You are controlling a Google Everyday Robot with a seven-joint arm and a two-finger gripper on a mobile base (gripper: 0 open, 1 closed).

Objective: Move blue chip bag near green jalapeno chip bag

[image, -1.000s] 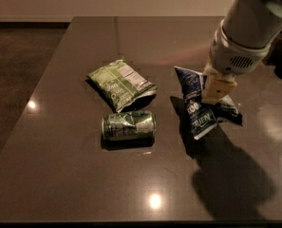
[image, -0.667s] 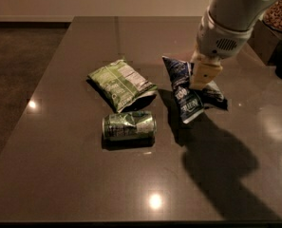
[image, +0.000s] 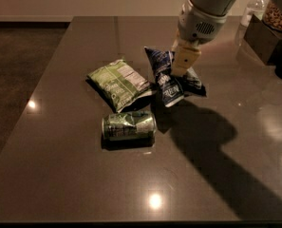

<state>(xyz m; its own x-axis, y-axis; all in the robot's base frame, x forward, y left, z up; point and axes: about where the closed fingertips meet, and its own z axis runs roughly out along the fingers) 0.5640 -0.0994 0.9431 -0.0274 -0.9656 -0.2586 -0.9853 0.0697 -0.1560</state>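
1. on a dark, glossy table (image: 60,175), camera view: the gripper (image: 182,66) reaches down from the upper right, its beige fingers (image: 185,58) opening at the upper part of the blue chip bag (image: 168,84).
2. the blue chip bag hangs crumpled from the gripper, right of centre, just beside the right edge of the green jalapeno chip bag (image: 117,83), which lies flat, white label panel up.
3. a crushed green can (image: 128,125) lies on its side in front of the green bag, near both bags.

Cream claw (image: 181,70) on navy white-lettered bag (image: 169,87), light green bag (image: 117,83), green can (image: 128,126)
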